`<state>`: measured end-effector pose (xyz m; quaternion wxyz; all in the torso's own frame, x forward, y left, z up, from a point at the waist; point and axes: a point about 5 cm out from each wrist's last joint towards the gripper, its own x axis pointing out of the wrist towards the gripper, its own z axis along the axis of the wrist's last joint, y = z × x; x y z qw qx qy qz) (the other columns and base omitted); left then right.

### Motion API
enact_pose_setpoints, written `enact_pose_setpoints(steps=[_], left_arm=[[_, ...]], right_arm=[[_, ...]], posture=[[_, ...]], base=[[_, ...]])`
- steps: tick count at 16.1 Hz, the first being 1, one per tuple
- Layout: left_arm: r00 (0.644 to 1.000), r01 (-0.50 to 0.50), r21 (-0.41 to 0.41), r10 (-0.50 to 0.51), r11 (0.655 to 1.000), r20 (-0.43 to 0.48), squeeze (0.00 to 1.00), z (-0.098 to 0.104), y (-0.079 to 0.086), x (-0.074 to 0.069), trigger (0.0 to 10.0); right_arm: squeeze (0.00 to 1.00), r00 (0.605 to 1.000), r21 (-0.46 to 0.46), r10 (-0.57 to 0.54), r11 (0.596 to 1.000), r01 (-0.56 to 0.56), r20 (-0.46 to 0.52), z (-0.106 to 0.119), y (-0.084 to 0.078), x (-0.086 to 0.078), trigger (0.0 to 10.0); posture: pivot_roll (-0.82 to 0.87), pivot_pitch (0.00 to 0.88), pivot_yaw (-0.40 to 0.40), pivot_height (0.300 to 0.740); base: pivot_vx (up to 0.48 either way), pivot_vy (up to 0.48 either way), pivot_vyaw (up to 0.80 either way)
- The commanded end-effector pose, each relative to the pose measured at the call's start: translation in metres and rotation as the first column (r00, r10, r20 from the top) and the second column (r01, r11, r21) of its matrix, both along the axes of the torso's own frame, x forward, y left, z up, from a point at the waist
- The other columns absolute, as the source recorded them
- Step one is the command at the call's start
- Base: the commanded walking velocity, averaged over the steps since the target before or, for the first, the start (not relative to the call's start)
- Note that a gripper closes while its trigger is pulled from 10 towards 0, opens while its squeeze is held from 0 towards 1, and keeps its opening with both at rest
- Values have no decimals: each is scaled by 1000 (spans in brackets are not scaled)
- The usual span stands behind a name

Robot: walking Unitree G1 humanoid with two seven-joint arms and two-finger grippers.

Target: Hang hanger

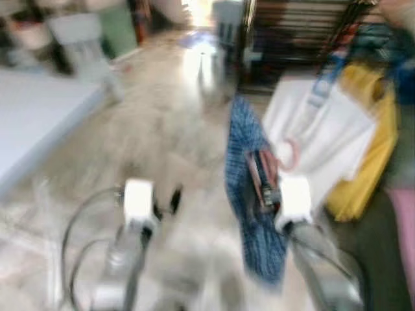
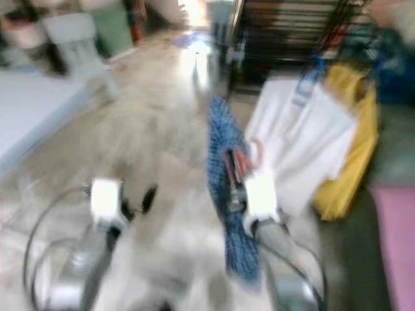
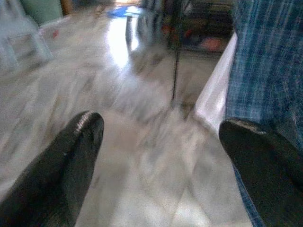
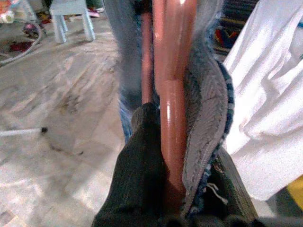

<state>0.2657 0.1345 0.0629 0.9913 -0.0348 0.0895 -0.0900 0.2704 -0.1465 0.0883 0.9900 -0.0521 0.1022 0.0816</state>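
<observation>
Right gripper [image 4: 175, 189]: I see it clamped on the reddish hanger [image 4: 173, 80].
Hanger: centre frame, carrying a blue plaid garment [image 1: 246, 162], beside a white shirt [image 1: 324, 136].
Left gripper [image 3: 156, 156]: spread wide, empty, over the floor [image 1: 162, 129].

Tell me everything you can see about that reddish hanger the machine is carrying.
The hanger looks like glossy reddish-brown plastic, made of smooth rounded bars that run side by side. A blue checked garment is draped over it and hangs down toward the floor. The right end effector is shut on it, one black finger pressed against a bar and cloth. It is held up in the air beside a white garment. Its hook shows as a blurred reddish curve against the white garment.
</observation>
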Motion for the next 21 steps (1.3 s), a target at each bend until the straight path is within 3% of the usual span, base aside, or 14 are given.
enact_pose_setpoints(steps=[1,7,8,13,21], left_arm=[[998,-26,30,25,999,62,0,12,4,8,10000],[994,-59,37,55,998,95,0,19,8,12,10000],[994,-60,36,56,998,97,0,20,8,11,10000],[995,-55,43,51,998,87,0,20,5,0,10000],[996,-52,51,48,997,76,0,21,2,-3,10000]], right_arm=[[0,999,16,-5,1000,4,44,10,-2,3,10000],[0,998,25,-19,1000,17,68,14,-4,3,10000],[0,998,-29,6,1000,-4,66,14,-4,2,10000],[0,997,-14,37,999,-36,62,14,2,-5,10000],[0,996,-9,60,998,-60,70,18,1,-9,10000]], posture=[[-46,68,39,740],[-47,90,35,740],[-45,101,35,740],[-44,154,26,740],[-53,174,18,740]], base=[[0,0,0],[0,0,0],[0,0,0],[0,0,800],[0,0,800]])
